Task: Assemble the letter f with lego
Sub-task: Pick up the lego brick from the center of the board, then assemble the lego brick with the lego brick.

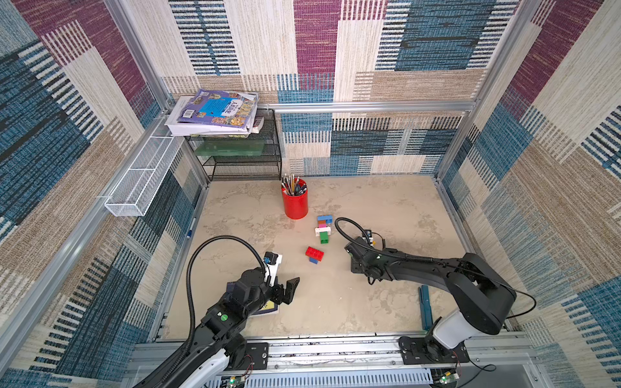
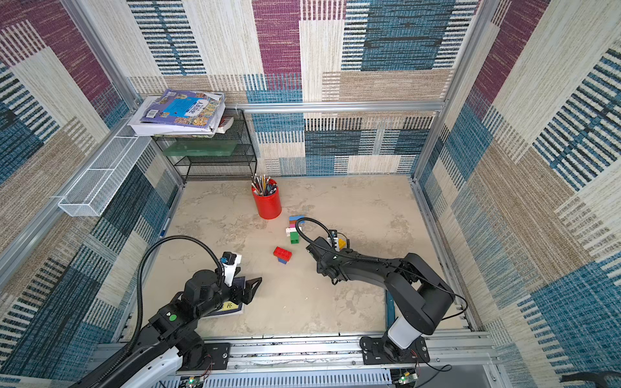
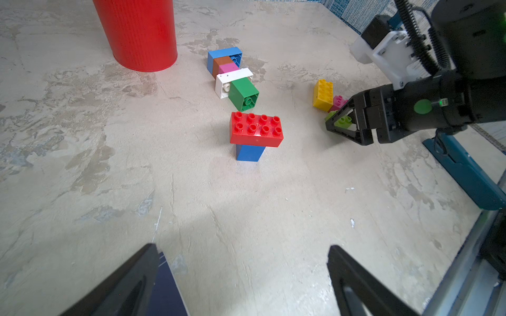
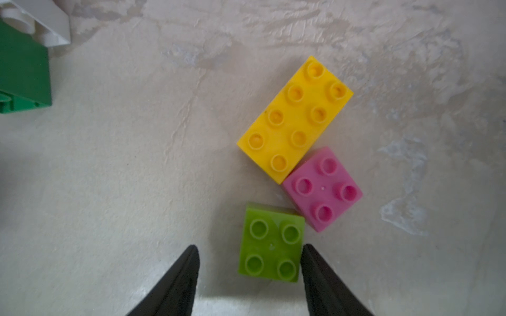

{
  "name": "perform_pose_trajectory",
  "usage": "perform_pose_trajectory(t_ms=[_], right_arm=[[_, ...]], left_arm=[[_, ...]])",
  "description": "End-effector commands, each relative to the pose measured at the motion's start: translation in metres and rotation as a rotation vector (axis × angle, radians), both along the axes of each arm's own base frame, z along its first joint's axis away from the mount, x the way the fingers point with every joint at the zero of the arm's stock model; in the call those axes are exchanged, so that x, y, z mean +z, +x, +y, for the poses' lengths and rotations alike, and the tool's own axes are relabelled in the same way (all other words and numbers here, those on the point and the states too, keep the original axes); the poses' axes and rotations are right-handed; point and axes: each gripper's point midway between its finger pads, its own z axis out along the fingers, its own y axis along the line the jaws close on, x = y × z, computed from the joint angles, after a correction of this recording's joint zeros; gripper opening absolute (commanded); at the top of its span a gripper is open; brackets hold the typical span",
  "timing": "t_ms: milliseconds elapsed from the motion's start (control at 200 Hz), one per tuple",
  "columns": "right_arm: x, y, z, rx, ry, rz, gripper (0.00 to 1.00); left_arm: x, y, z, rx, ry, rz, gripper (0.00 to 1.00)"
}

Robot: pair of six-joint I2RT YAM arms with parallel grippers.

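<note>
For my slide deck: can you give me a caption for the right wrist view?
Open right gripper flanks a lime brick; a pink brick and a yellow brick lie beside it.

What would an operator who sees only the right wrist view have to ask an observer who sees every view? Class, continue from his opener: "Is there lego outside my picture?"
Observer: Yes. A red brick sits on a blue brick, apart from the rest.
Operator: What does the green brick at my edge belong to?
Observer: It ends a lying row of five joined bricks; a red cup stands by the far end.
Operator: And the left hand?
Observer: Open, empty, hovering short of the red brick.
</note>
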Motion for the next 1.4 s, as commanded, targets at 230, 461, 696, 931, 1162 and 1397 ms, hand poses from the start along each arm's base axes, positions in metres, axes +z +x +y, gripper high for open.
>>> perform_pose_trajectory(t_ms=[230,461,696,931,1162,1397], right_arm=[[0.000,0.010,-0.001,0.014,0.007,-0.017,0.54],[0.001,0.011,0.000,0.022,0.003,-0.017,0.51],[0.002,0.010,0.002,0.035,0.009,-0.017,0.41],[0.013,0.011,0.014,0.102,0.030,-0.022,0.31],[0.046,0.020,0.049,0.308,0.044,-0.007,0.30],[0.077,0.034,0.086,0.511,0.034,0.001,0.29]], left_arm=[[0.006,0.002,-0.002,0.000,-0.018,-0.013,0.99],[0.006,0.002,-0.003,-0.001,-0.018,-0.012,0.99],[0.006,0.002,-0.003,-0.002,-0.019,-0.012,0.99],[0.006,0.002,-0.003,-0.004,-0.020,-0.012,0.99],[0.006,0.001,-0.003,-0.008,-0.021,-0.010,0.99],[0.017,-0.001,-0.006,-0.030,-0.013,-0.008,0.99]])
